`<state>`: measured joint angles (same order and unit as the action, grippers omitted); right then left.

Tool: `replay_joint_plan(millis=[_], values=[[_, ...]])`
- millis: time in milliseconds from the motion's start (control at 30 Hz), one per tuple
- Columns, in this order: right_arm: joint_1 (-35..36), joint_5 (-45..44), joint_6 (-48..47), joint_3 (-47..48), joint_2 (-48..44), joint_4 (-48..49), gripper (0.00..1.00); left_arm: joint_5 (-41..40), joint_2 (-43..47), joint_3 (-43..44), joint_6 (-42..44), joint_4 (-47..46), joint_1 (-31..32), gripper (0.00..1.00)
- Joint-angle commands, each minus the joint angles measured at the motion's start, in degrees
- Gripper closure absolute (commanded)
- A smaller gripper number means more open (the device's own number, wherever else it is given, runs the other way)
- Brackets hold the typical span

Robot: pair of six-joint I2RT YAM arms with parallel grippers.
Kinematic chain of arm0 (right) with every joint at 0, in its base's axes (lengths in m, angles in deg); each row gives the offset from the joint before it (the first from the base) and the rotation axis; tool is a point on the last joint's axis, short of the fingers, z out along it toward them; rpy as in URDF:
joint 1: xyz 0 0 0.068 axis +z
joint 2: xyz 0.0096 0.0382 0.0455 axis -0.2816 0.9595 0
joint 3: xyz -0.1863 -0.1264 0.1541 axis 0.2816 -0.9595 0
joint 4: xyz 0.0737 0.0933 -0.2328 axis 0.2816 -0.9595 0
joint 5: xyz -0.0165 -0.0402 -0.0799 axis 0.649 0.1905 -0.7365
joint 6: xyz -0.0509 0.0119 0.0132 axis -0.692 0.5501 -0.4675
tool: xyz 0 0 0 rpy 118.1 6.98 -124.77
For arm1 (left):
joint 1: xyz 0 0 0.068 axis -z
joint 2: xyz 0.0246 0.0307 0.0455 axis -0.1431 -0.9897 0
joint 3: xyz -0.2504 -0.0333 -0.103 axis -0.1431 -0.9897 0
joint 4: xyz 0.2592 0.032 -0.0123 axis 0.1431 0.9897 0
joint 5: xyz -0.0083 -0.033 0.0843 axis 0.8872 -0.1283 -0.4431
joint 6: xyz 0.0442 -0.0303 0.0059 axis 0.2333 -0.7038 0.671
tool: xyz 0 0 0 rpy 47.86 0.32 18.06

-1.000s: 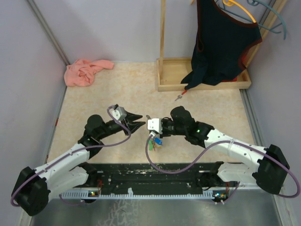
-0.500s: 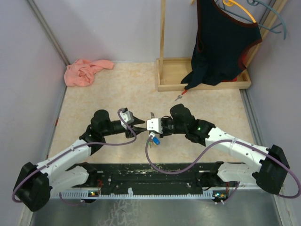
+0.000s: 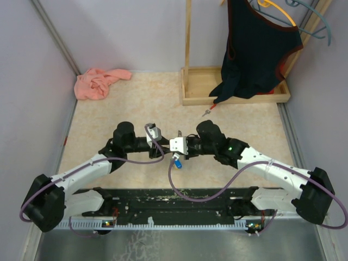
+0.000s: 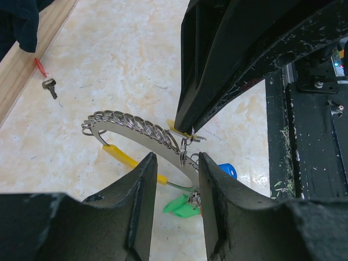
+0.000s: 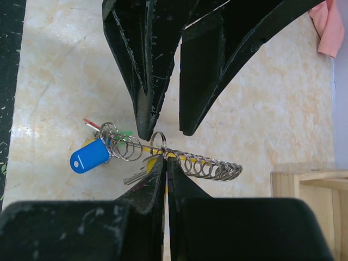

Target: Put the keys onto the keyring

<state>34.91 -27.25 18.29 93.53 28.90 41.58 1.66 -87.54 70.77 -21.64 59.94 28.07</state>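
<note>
Your right hand (image 5: 165, 159) is clenched, its fingertips pinched on a small ring (image 5: 159, 140) that hangs on the keyring (image 5: 206, 166), a curved metal bar strung with a row of wire loops. The keyring is between your two hands, over the middle of the worktop (image 3: 136, 103), just ahead of the arm bases.

Your left hand (image 4: 176, 159) is released. Its two fingers stand apart with their tips close to the bar, one on either side of the pinched ring. Neither wrist view lets you tell whether they touch the metal.

At the gripped end of the bar hang a blue tag (image 5: 88, 156), a green tag (image 4: 179, 205), a yellow strip (image 4: 122, 156) and some metal keys (image 5: 135, 176). Whether any of these rest on the worktop is unclear.

A red-headed key (image 4: 48, 81) lies alone on the worktop, well apart from the hands and just beside the wooden base (image 3: 201, 92) at the far side. A dark garment (image 3: 255, 49) hangs over that base. A pink cloth (image 3: 100, 81) lies in the far left corner.
</note>
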Motion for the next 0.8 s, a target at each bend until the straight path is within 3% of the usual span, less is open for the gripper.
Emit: replay_joint_plan(millis=[0, 233, 500, 767], values=[[0.2, 1.6, -0.5, 3.6, -0.7, 3.0, 1.0, 2.1, -1.1, 2.0, 0.8, 0.5, 0.4, 0.59], [0.2, 2.0, -0.4, 3.5, -0.4, 3.5, 1.0, 3.0, -3.0, 2.3, 0.1, 0.6, 0.7, 0.63], [0.3, 1.7, -0.1, 2.9, -0.5, 3.8, 1.0, 3.6, -3.3, 3.0, -1.9, 0.5, 0.8, 0.96], [0.3, 1.4, 0.2, 2.1, -0.7, 4.3, 1.0, 2.3, -2.1, 2.3, -5.3, -0.7, 0.8, 1.0]])
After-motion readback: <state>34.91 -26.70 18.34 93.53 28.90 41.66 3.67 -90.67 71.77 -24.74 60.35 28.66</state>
